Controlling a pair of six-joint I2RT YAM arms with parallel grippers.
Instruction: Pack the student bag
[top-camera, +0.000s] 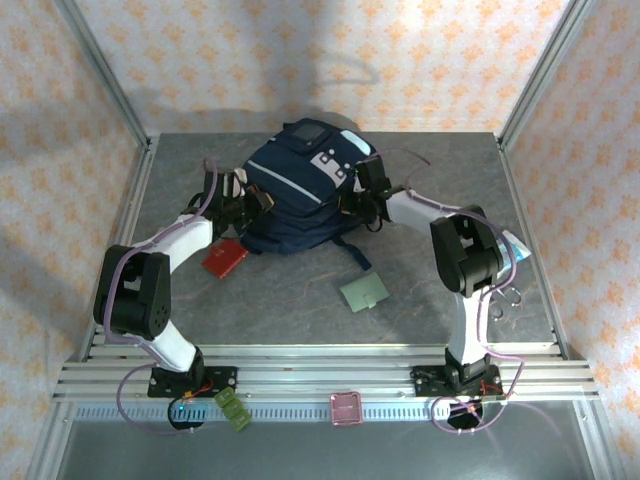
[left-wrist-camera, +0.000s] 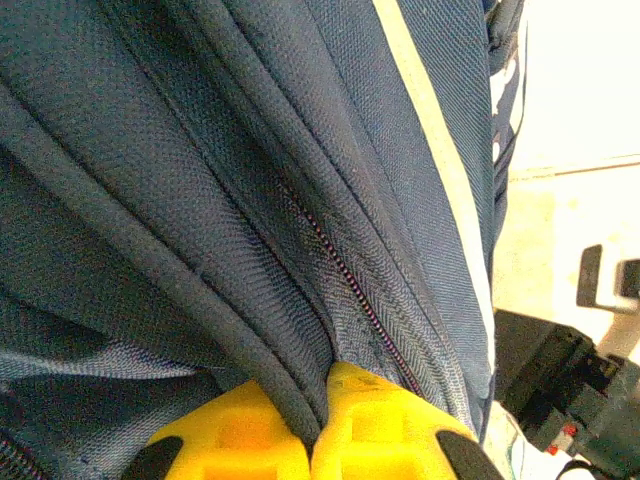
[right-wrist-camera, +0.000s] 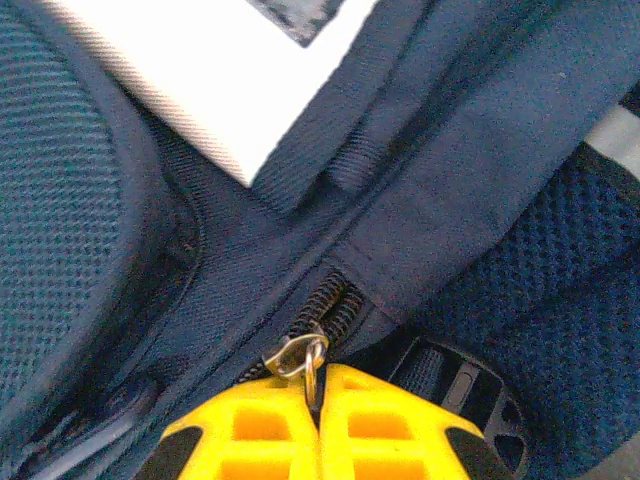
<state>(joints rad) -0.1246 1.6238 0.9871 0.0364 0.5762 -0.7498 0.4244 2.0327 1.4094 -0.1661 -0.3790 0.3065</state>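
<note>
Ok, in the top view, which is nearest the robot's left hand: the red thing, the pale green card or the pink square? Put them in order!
1. Red flat thing, right beside the left hand.
2. Pale green card, mid-table, to the right.
3. Pink square, on the front rail.

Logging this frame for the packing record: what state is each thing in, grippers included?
student bag: lying on table, zip closed in left wrist view.
left gripper: shut on a student bag fold.
right gripper: shut on zip pull.
red booklet: flat on table, unpacked.
green card: flat on table, unpacked.
</note>
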